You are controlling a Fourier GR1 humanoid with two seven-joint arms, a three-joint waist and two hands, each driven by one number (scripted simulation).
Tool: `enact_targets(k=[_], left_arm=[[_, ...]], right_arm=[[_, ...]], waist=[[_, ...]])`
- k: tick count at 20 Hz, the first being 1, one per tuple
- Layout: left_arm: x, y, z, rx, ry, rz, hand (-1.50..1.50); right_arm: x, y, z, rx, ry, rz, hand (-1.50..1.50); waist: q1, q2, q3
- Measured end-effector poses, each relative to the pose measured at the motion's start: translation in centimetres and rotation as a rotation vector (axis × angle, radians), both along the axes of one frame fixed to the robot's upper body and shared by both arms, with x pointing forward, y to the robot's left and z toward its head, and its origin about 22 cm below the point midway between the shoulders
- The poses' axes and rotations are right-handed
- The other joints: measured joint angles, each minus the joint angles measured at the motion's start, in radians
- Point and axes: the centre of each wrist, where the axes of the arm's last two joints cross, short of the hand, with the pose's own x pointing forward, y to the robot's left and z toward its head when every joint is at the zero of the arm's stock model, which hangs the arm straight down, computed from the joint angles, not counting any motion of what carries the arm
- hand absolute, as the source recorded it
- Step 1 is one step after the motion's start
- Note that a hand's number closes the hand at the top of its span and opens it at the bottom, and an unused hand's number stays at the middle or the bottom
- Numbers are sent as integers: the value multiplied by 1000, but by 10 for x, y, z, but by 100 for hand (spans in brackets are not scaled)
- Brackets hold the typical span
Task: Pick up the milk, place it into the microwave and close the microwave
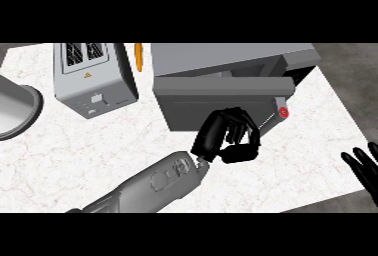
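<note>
Head view: the milk is not visible anywhere on the counter [59,165]; it may already sit inside the microwave [229,65], though the cavity is hidden behind the door [221,102], which stands partly swung out. The likely risk is the left hand [229,137] slipping off the door's front, leaving it ajar, since contact looks to be near the door's lower edge. That hand reaches in from the lower left, forearm angled upward, fingers curled and clenched on nothing, against the door. The right hand [363,167] rests released at the right edge, fingers up.
</note>
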Motion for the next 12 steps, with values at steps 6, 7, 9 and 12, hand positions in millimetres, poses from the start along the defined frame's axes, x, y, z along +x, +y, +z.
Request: enact_targets(k=[6,7,9,12], left_arm=[[24,0,13,-35,6,52,150],[27,1,14,-41,9,56,150],[28,1,15,-61,23,52,150],[29,1,15,-92,36,52,150]], right_arm=[[2,4,12,-5,1,9,-150],[2,4,14,-5,1,7,-150],[3,4,17,-6,0,2,-150],[4,2,24,-6,-4,-3,-150]], waist=[[-17,11,0],[-18,11,0],[-20,12,1],[-22,12,1]])
